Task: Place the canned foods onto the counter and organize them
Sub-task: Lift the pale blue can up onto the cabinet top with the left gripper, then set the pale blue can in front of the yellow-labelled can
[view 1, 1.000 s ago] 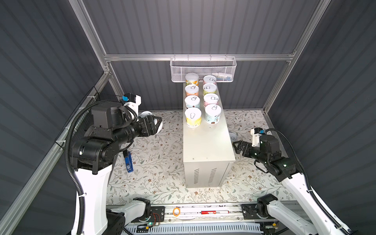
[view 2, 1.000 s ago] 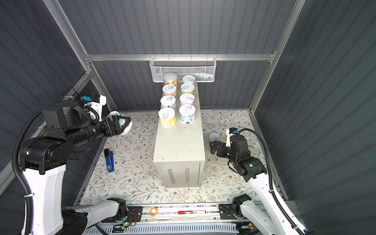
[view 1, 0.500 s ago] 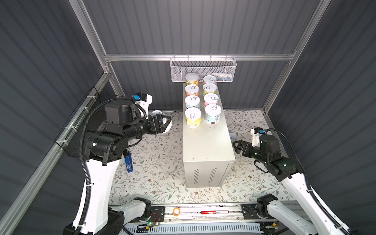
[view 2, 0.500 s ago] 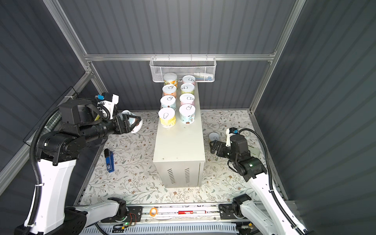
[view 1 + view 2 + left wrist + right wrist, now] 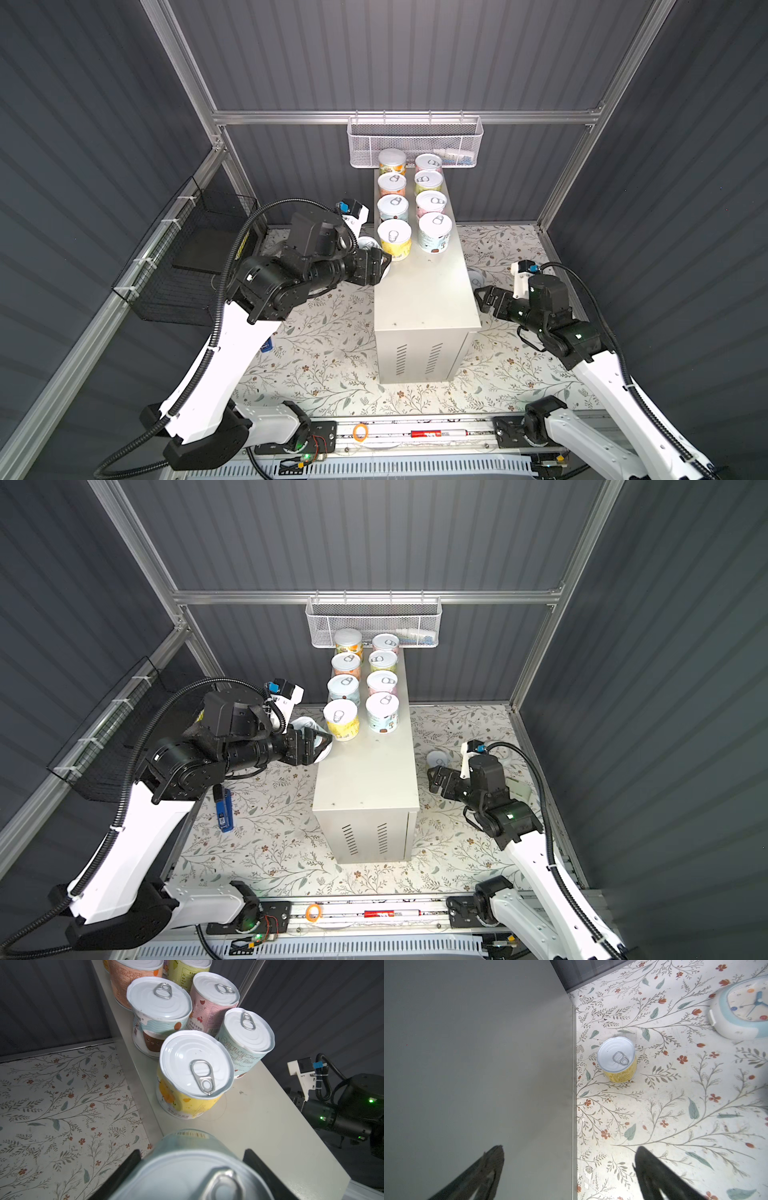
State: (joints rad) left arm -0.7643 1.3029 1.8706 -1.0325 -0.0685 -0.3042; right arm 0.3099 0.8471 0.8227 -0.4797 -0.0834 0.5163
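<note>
Robot lab cell: grey corrugated walls (image 5: 374, 54), aluminium frame (image 5: 399, 117), 2 arms (image 5: 232, 357) on a rail (image 5: 415, 434).

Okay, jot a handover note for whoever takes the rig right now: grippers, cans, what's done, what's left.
Left gripper: shut on a light-blue can, at the left edge of the counter, in front of the left row.
Right gripper: open, empty, low beside the counter's right side.
Done: eight cans stand on the counter in two rows of four.
Left: set down the held can; fetch the yellow can from the mat.
</note>
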